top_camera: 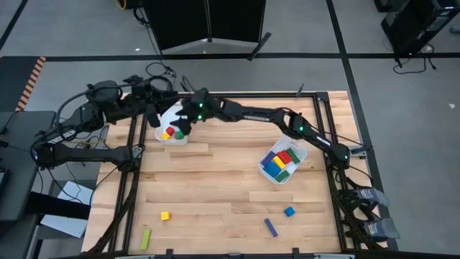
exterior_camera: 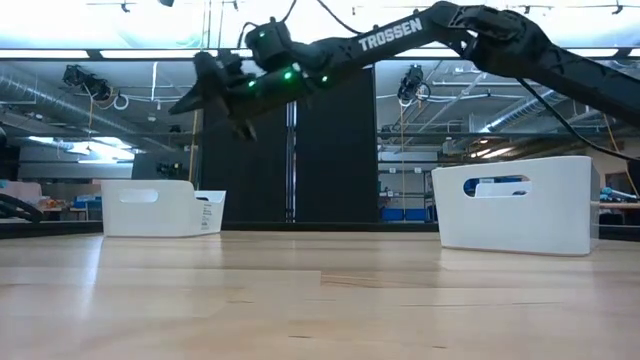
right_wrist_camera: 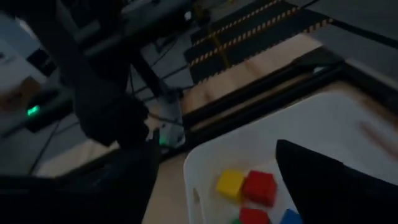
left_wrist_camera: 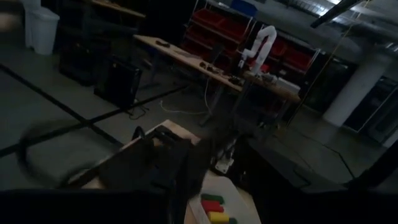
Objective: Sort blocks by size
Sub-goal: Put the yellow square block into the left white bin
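High view shows the right gripper [top_camera: 182, 128] stretched across the table, hanging over the white bin at the far left [top_camera: 167, 122]. In the right wrist view its two dark fingers [right_wrist_camera: 323, 180] stand wide apart with nothing between them, and the bin floor lies below the gap. On that floor lie small cubes close together: a yellow cube [right_wrist_camera: 231, 184] touching a red cube [right_wrist_camera: 259, 186], another red one [right_wrist_camera: 254, 216] and a blue one [right_wrist_camera: 290, 217] at the edge of the picture. In the high view the same group [top_camera: 172, 133] appears as tiny red, yellow and green spots.

The second white bin [top_camera: 283, 164], near the right side of the table, is packed with longer bars in blue, yellow, red and green, lying side by side.

Four blocks lie on the bare wood of the table [top_camera: 215, 187] at the near edge, well apart from both bins: a small yellow cube [top_camera: 164, 215], a long yellow-green bar [top_camera: 146, 239], a purple bar [top_camera: 270, 227] lying at an angle, and a small blue cube [top_camera: 289, 211] near it.

The left arm [top_camera: 93, 119] is folded at the far left corner, just beside the left bin. Its wrist view is dark, but its fingers stand partly open; I cannot tell whether they hold something.

Low view shows both bins standing upright on the table, with the right arm passing above them.
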